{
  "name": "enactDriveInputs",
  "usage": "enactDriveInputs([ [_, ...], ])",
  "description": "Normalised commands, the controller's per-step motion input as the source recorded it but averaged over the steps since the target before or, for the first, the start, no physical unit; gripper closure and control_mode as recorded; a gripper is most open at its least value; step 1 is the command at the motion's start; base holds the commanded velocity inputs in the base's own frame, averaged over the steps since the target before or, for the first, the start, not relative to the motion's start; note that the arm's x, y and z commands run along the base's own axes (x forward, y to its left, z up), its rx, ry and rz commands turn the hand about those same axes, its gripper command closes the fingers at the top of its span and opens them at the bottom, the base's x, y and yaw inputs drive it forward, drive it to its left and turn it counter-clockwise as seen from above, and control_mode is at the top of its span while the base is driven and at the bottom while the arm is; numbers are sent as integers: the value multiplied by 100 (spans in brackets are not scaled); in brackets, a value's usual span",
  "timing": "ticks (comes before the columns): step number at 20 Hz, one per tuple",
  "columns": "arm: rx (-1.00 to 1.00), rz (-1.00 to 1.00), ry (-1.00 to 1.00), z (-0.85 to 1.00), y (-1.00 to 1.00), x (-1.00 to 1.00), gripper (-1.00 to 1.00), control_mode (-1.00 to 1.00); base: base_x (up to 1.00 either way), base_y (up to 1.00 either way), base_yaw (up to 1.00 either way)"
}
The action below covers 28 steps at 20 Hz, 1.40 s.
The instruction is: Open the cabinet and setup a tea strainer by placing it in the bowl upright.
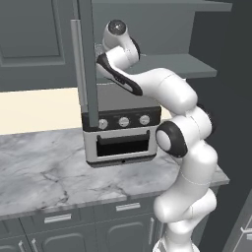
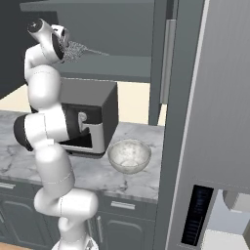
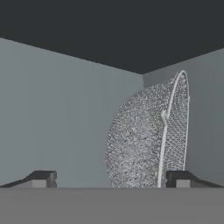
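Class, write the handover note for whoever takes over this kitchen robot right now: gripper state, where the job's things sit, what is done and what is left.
Gripper: open, holding nothing, reaching into the tall dark grey wall cabinet.
Cabinet door: already swung open.
Silver wire-mesh tea strainer: on the cabinet's shelf, between the fingertips but nearer one of them.
White-grey marbled round bowl: on the marble counter, beside the toaster oven, nothing in it.
Done: cabinet opened.
Left: grasp the strainer, carry it down, stand it upright in the bowl.

Marbled grey countertop (image 1: pixel 44 172) running along a cream wall (image 1: pixel 34 110), toaster oven (image 1: pixel 123 135) sitting on it, dark low cabinets (image 1: pixel 64 229) standing beneath, refrigerator (image 2: pixel 215 122) rising alongside.
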Motion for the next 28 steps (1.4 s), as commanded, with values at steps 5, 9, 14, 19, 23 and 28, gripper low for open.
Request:
enactDriveInputs([
  [5,-1,1,0,2,0,27,-100,-100,0,0,0],
  [9,-1,0,0,12,4,10,-100,-100,0,0,0],
  [14,0,0,0,1,3,14,-100,-100,0,0,0],
  [19,0,2,0,0,6,15,-100,-100,0,0,0],
  [23,0,2,0,0,1,30,-100,-100,0,0,0],
  [28,0,0,0,-4,0,11,100,-100,0,0,0],
])
